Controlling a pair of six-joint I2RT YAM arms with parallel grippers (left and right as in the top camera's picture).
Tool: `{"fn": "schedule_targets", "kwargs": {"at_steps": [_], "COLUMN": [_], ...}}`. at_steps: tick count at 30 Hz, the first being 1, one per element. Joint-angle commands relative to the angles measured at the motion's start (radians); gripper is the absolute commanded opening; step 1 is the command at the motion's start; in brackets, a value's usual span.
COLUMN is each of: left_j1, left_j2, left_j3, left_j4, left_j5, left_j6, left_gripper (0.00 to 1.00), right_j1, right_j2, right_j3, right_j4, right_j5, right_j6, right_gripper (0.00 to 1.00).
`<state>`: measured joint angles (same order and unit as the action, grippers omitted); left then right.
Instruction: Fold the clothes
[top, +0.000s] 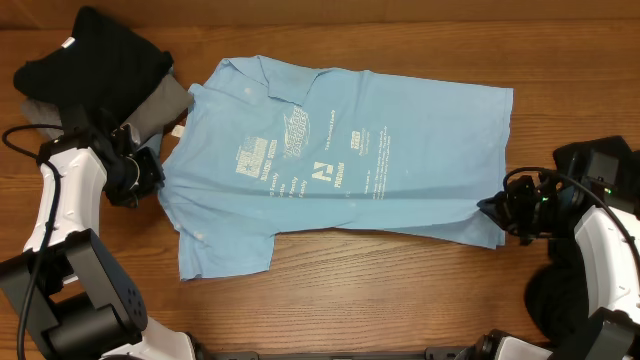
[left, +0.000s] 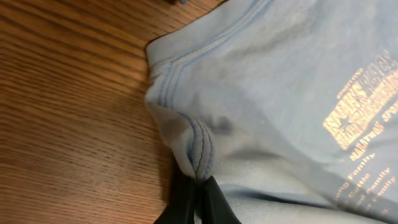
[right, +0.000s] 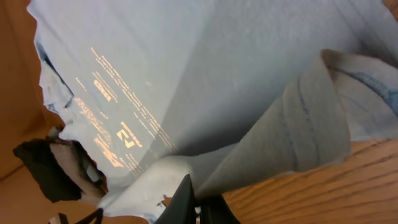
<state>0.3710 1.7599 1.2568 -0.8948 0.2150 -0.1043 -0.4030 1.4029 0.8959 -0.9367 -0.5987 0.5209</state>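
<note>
1. Left gripper (left: 198, 186) is right up against my left wrist lens. Its jaws are closed tight on a bunched, stitched edge of the shirt (left: 280, 81), and the cloth peaks up between them.
2. The right gripper (right: 199, 198) is the same at my right wrist lens. Its jaws are closed on a hemmed corner of the shirt, and that corner curls up off the table (right: 373, 171).
3. From overhead I see both arms above everything else. One comes in from the left edge and one from the right, each with its gripper at the shirt's border.
4. The shirt is light blue and lies mostly flat across the middle of the table, print side up. Its collar is at the left end, and the hem is to the right. A sleeve points toward the near edge on the left side.
5. The left grip is on the shirt's left border. The right grip is on the near right hem corner, where the cloth is wrinkled and doubled over.
6. The print is white text blocks plus a logo, too small for me to read.
7. Farthest away, a black garment (top: 95, 55) is bunched in the far left corner. It lies on top of a grey cloth (top: 168, 100), which sits right against the shirt's left end.
</note>
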Motion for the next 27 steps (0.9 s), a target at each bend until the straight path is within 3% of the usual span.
{"fn": "schedule_targets", "kwargs": {"at_steps": [1, 9, 14, 16, 22, 27], "left_j1": [-0.001, -0.001, -0.008, -0.008, -0.014, -0.021], "left_j2": [-0.006, -0.006, -0.006, -0.006, -0.006, -0.006], "left_j3": [0.021, 0.021, 0.021, 0.021, -0.001, -0.154], "left_j4": [0.002, 0.001, -0.062, -0.111, -0.217, -0.106], "left_j5": [-0.072, -0.097, -0.091, -0.092, -0.092, -0.072], "left_j6": [0.011, 0.011, 0.011, 0.012, 0.012, 0.01], "left_gripper": [0.04, 0.06, 0.45, 0.52, 0.56, 0.6], "right_j1": [0.006, 0.005, 0.006, 0.005, 0.005, 0.005], "right_j2": [0.006, 0.006, 0.006, 0.006, 0.006, 0.006], "right_j3": [0.023, 0.023, 0.023, 0.023, 0.023, 0.023], "right_j4": [0.01, 0.027, 0.0, -0.005, -0.007, -0.007], "right_j5": [-0.008, -0.01, -0.009, -0.01, -0.009, -0.008], "right_j6": [0.044, 0.056, 0.052, 0.052, 0.052, 0.052], "right_gripper": [0.04, 0.04, 0.04, 0.04, 0.04, 0.04]}}
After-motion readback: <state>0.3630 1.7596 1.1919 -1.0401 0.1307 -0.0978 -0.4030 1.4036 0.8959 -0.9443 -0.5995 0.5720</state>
